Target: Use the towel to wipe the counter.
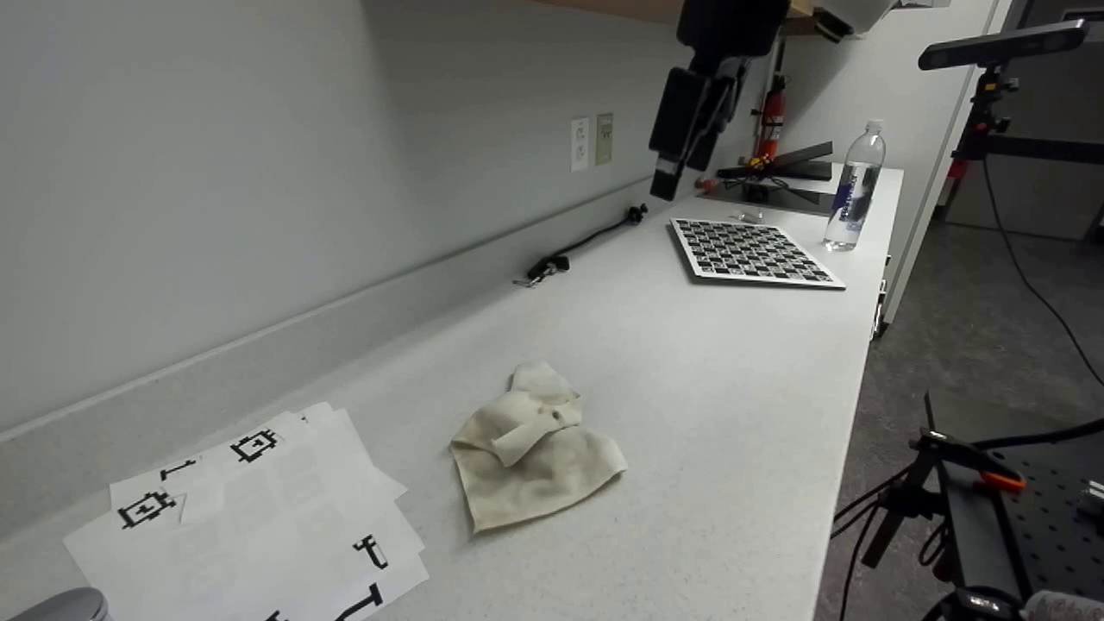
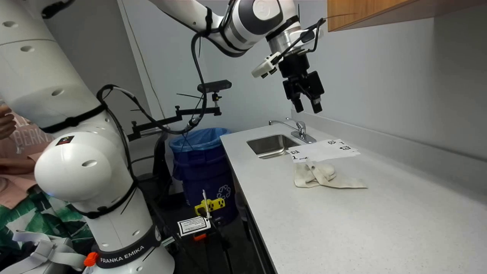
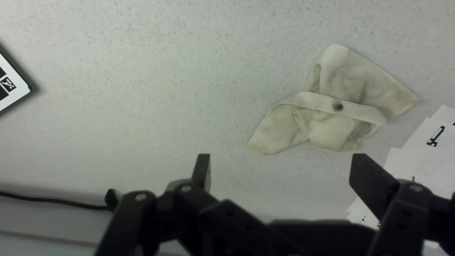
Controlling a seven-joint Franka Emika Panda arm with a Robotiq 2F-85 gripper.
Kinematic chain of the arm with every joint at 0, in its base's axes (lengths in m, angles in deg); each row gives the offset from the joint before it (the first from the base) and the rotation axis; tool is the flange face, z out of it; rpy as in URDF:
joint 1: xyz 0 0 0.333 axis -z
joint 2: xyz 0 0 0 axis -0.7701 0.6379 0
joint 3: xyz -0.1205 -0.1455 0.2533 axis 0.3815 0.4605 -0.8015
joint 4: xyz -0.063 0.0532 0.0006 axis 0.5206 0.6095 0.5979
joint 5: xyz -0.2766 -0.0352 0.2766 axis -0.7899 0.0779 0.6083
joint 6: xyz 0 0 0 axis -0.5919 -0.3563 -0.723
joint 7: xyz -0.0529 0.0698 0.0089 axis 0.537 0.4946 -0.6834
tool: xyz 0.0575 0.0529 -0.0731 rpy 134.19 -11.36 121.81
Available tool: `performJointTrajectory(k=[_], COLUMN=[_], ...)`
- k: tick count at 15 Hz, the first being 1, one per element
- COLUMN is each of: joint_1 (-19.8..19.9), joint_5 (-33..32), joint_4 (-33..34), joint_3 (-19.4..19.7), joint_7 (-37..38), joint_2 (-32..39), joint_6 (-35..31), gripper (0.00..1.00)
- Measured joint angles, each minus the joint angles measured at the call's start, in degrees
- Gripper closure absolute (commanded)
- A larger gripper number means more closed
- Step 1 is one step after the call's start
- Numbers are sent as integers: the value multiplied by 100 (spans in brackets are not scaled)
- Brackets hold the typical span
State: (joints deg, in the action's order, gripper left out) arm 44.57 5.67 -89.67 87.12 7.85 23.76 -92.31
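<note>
A cream towel with brownish stains lies crumpled and partly folded on the light speckled counter. The towel shows in both exterior views [image 1: 543, 483] [image 2: 323, 175] and in the wrist view [image 3: 330, 133], and the counter also shows in all three [image 1: 716, 388] [image 2: 342, 228] [image 3: 160, 89]. My black gripper is open and empty, well above the counter, in both exterior views [image 1: 681, 177] [image 2: 308, 109]. In the wrist view the fingers [image 3: 280, 158] stand wide apart, with bare counter between them. The towel lies just beyond the fingertips there, apart from them.
White marker sheets [image 1: 259, 526] [image 2: 323, 151] [image 3: 423, 163] lie beside the towel. A checkered board [image 1: 750, 250] [image 3: 12, 85], a water bottle [image 1: 854, 194] and a black cable [image 1: 595, 237] are farther along. A sink [image 2: 272, 146] and faucet [image 2: 301, 131] lie past the sheets. A wooden cabinet [image 2: 380, 15] overhangs.
</note>
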Motion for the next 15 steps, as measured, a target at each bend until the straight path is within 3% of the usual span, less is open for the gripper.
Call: performJointTrajectory(k=[15], joint_1=[27], joint_5=[0], joint_4=[-2], joint_3=[-37], joint_7=[38], joint_2=[-77], joint_6=[50], gripper=[0])
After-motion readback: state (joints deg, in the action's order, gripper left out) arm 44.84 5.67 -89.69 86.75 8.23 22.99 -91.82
